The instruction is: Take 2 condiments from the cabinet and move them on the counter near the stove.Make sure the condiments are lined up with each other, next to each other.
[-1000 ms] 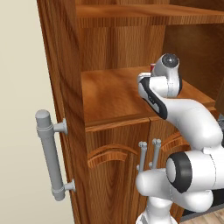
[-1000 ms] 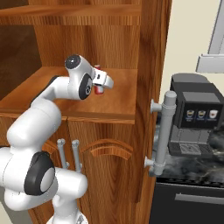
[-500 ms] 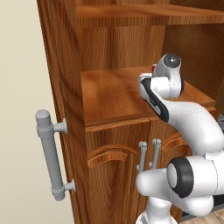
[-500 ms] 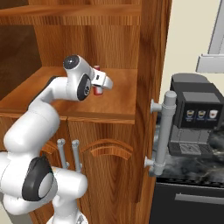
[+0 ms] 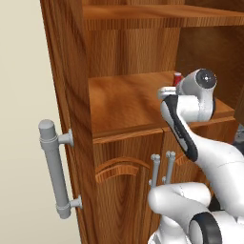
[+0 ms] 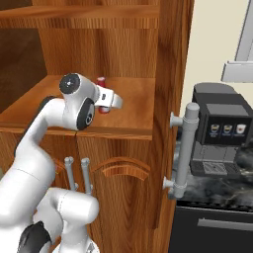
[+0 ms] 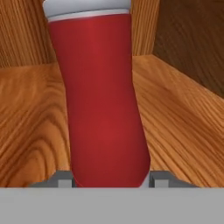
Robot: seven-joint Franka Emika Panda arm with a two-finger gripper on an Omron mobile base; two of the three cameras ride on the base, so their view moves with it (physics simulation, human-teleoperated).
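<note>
Lighting: even, bright, soft, rendered. Shadow: dim upper right of the cabinet [image 5: 119,52] in the left base view. Glare: faint sheen on the red bottle [image 7: 103,96]. Focus: close-up soft, wood grain smeared.

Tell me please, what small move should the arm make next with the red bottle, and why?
Probably release the red bottle on the cabinet shelf and draw the gripper back out. In the hand view the tool has a finger at each side of the bottle's base, which looks gripped, and the bottle stands upright, deep inside the cabinet.

No text, label or number can be read anywhere.
</note>
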